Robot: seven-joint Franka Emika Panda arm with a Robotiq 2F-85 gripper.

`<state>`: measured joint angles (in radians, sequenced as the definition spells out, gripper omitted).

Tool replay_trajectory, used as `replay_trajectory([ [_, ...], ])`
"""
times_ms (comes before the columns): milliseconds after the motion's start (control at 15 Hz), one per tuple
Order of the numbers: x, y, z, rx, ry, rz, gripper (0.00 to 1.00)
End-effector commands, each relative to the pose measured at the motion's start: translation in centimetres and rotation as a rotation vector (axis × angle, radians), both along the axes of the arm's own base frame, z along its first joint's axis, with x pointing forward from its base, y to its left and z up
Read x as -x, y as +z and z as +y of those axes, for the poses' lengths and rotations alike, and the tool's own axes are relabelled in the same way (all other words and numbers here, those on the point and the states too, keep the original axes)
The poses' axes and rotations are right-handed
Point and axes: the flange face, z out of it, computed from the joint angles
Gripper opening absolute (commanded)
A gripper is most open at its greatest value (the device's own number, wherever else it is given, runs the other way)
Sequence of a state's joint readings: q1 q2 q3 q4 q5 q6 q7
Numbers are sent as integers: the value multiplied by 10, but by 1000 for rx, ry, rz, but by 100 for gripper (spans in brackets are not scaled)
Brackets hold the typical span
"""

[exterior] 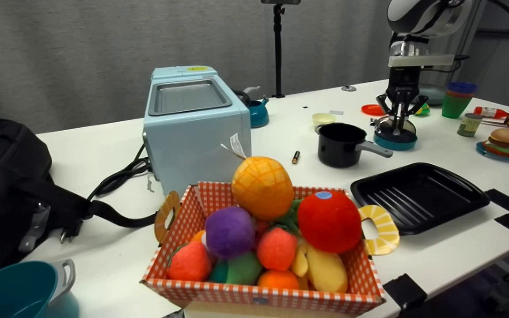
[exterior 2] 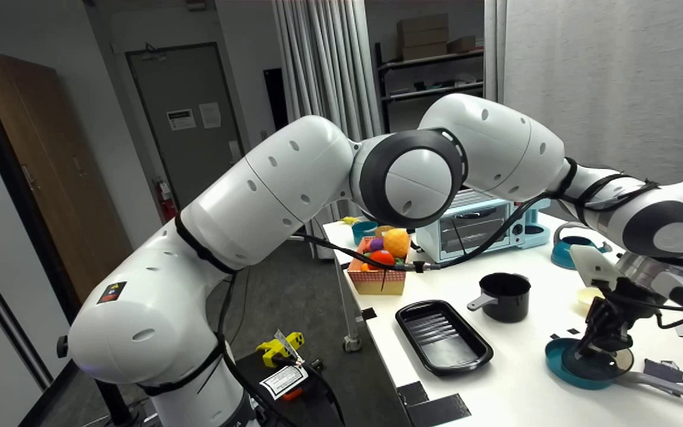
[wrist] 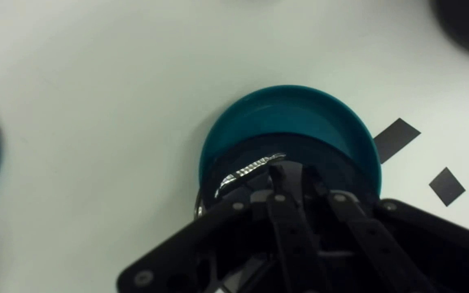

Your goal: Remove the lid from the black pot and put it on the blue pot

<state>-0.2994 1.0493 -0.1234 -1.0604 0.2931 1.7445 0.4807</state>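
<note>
The table (exterior 2: 513, 379) holds up the blue frying pan (wrist: 295, 116), and the pan could slide if the lid (wrist: 312, 151) pushes down hard on one side. The lid is over the pan but not in the middle: a strip of blue shows along one side. If it is let go like that, it may end up crooked, with one edge stuck on the rim. The fingers (wrist: 276, 176) are pinched tight on the lid, most likely by a grey bit (wrist: 293, 173) that looks like its knob. If that bit twists in such a small pinch, the lid could tip.

Some of it is hard to see. The black saucepan (exterior: 338, 152), with no lid on it, is cut off in the wrist view. The pan's long handle (exterior 2: 664, 385) shows in an exterior view, but the wrist view doesn't let me see it. I can't tell if the lid's low edge touches the pan. The fingers cover most of the knob.
</note>
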Motion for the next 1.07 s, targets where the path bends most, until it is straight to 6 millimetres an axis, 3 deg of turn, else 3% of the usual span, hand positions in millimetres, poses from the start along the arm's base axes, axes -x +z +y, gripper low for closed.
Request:
replay_trajectory([
  [0, -17, 2, -5, -27, -40, -46, 4],
  [200, -26, 11, -3, -28, -41, -74, 4],
  [400, -36, 14, 16, -58, -44, -92, 4],
  [667, -40, 9, 34, -111, -65, -86, 4],
  [1000, -40, 9, 41, -149, -90, -73, 4],
])
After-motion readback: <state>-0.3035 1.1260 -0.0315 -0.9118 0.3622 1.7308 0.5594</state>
